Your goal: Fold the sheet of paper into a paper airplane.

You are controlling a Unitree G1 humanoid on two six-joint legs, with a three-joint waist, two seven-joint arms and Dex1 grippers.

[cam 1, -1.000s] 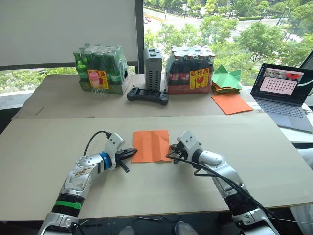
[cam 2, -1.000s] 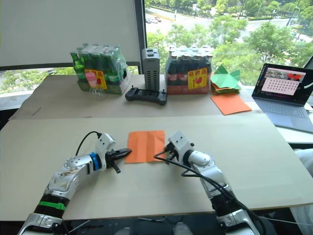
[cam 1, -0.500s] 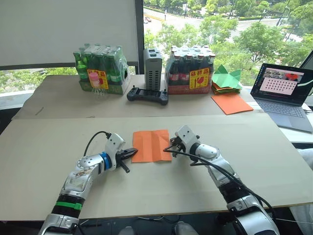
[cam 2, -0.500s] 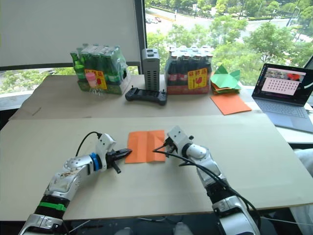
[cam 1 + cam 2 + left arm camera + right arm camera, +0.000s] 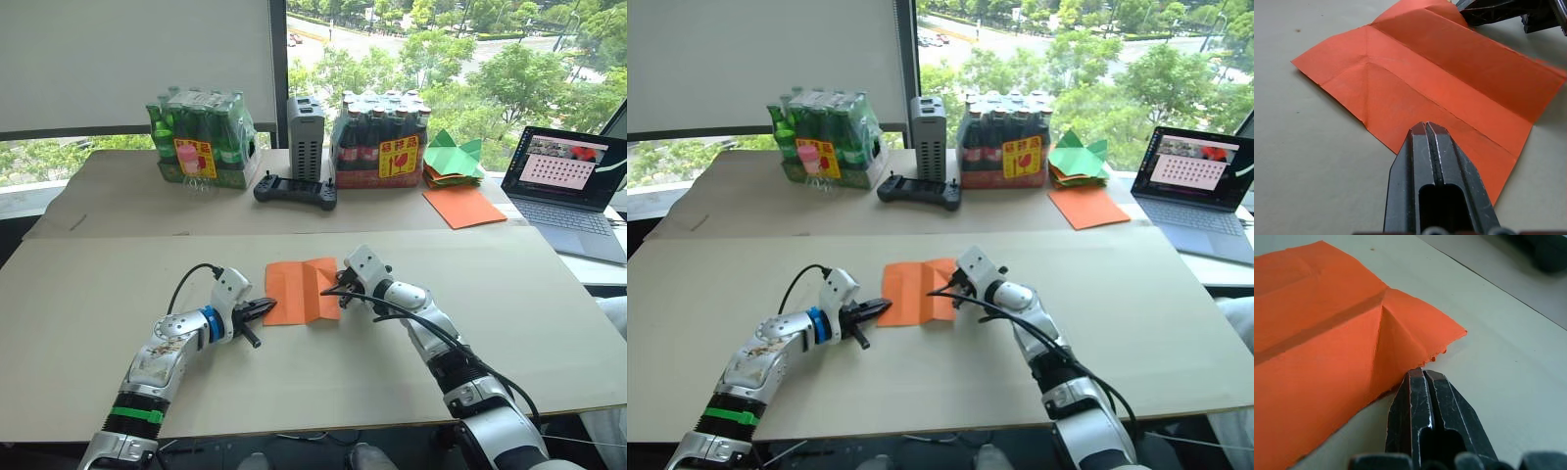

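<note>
Slippage is the main hazard: my left claw has its fingers pressed together with the tips bearing on the near left edge of the sheet of paper, and if that pressure lifts, the sheet will likely skid on the smooth cardboard tabletop while my right claw works. Tearing is the second hazard; the sheet's edge at my right claw looks slightly ragged, so a sideways drag there could rip it. My right claw's fingers are likewise pressed together, tips at the sheet's right edge, where that part of the paper rises off the surface; I judge it is pushing a flap over, not pinching it. The sheet lies directly between both claws, thin, bright orange, roughly square, with several long parallel creases across it and shorter diagonal creases near two corners. No airplane shape exists yet.
</note>
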